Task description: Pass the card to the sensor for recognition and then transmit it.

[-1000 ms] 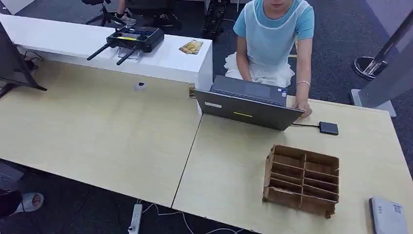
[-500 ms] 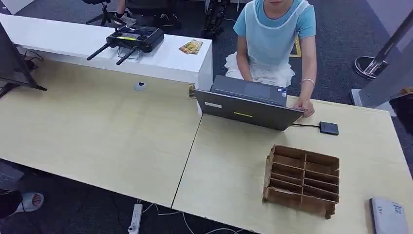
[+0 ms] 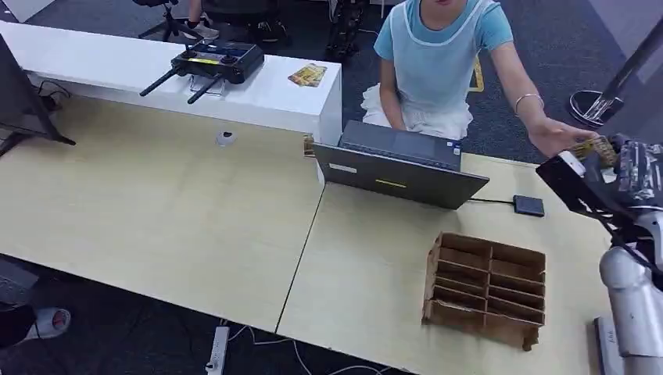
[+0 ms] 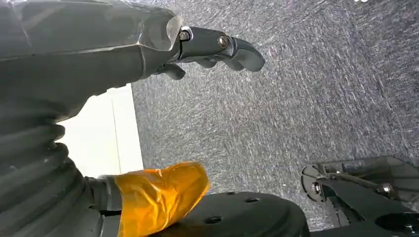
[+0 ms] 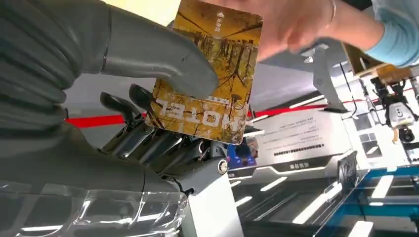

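A yellow card (image 5: 217,69) with printed letters is pinched between the thumb and fingers of my right hand (image 5: 148,123). A person's hand (image 5: 296,24) grips the card's other end. In the head view my right hand (image 3: 606,183) is raised at the table's right edge, with the card (image 3: 596,148) at its top and the person's hand (image 3: 557,136) touching it. The small black sensor box (image 3: 528,205) lies on the table just left of and below my hand. My left hand (image 4: 217,47) hangs over grey carpet and holds nothing, its fingers apart.
An open laptop (image 3: 399,168) stands between the person in a light blue shirt (image 3: 442,55) and me. A brown cardboard divider box (image 3: 485,289) sits at the front right. A grey device (image 3: 621,348) lies at the right corner. A controller (image 3: 215,62) rests on the white counter.
My right arm has risen into view at the right with the card. The person's hand left the laptop and reached over to the card.
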Controlling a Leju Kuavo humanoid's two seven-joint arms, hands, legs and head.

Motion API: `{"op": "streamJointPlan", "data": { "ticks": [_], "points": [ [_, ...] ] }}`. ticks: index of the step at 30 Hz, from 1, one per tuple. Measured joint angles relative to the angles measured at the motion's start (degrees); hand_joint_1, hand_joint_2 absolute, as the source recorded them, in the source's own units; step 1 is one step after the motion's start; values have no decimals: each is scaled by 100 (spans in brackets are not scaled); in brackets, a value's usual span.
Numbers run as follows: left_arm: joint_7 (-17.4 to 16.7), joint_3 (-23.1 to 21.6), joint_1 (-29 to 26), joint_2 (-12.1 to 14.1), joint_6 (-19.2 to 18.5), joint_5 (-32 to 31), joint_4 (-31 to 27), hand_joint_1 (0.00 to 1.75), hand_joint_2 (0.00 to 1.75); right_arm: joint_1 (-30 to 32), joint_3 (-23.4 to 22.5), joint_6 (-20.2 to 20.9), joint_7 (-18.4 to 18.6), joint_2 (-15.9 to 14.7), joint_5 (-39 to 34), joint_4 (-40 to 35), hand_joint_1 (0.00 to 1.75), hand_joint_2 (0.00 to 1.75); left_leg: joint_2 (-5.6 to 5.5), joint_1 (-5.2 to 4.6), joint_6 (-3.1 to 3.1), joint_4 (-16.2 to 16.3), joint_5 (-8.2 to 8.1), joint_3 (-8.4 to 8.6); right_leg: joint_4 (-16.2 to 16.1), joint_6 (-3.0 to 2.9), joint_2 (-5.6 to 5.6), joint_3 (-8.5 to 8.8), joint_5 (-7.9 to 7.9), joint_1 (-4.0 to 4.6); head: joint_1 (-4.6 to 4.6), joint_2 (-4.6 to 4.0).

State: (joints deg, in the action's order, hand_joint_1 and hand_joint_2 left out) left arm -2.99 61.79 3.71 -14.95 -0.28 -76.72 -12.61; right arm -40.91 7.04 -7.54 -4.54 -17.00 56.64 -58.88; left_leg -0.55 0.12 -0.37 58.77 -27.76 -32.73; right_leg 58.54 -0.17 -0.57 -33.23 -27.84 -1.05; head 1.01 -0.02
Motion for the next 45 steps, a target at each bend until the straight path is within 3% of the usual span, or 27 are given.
{"op": "streamJointPlan", "data": {
  "ticks": [7, 18, 19, 20, 21, 22, 39, 45],
  "points": [
    [0, -28, 12, 0, -7, -52, 0, 0, 175, -117, 310, -157, 146, 137, 375, 482, 175, 175, -8, 0, 3, 0, 3, -1, 0, 0, -8, 1, 0, 0, -2, 0],
    [-2, -76, 12, 4, -4, -70, 0, 0, 175, -151, 417, -308, 183, 247, 470, 780, 175, 175, -10, 0, 3, 1, 3, -2, -1, 0, -9, 1, 0, 0, -2, 0],
    [-2, -79, 12, 4, -4, -74, 0, 0, 175, -151, 417, -323, 190, 249, 470, 795, 117, 175, -10, 0, 3, 1, 3, -1, 0, 0, -9, 1, 0, 0, 0, 0],
    [-2, -83, 12, 7, -4, -74, 0, 0, 175, -151, 417, -343, 194, 251, 470, 808, 17, 175, -10, 0, 3, 1, 3, -1, -1, 0, -9, 1, 0, 0, -2, 0],
    [-2, -87, 12, 9, -4, -74, 0, 0, 175, -151, 417, -356, 194, 251, 470, 817, 17, 175, -10, 0, 3, 1, 3, -1, -1, 0, -9, 1, 0, 0, -2, 0],
    [-2, -96, 12, 11, -7, -74, 0, 0, 175, -151, 417, -365, 194, 253, 470, 826, 0, 175, -10, 0, 3, 1, 3, -1, -1, 0, -9, 1, 0, 0, -2, 0],
    [-15, -109, 9, 20, -4, -74, 0, 0, 175, -71, 358, -420, 96, 256, 214, 695, 0, 175, -8, 0, 3, 2, 3, 0, -1, 0, -8, 0, 0, 0, -2, 0],
    [-46, -118, 5, 28, -4, -127, 0, 0, 175, 258, 133, -503, -129, 253, -239, -10, 0, 175, -9, 0, 3, 3, 3, 1, -3, 0, -8, -1, 0, 0, -2, 0]
  ]
}}
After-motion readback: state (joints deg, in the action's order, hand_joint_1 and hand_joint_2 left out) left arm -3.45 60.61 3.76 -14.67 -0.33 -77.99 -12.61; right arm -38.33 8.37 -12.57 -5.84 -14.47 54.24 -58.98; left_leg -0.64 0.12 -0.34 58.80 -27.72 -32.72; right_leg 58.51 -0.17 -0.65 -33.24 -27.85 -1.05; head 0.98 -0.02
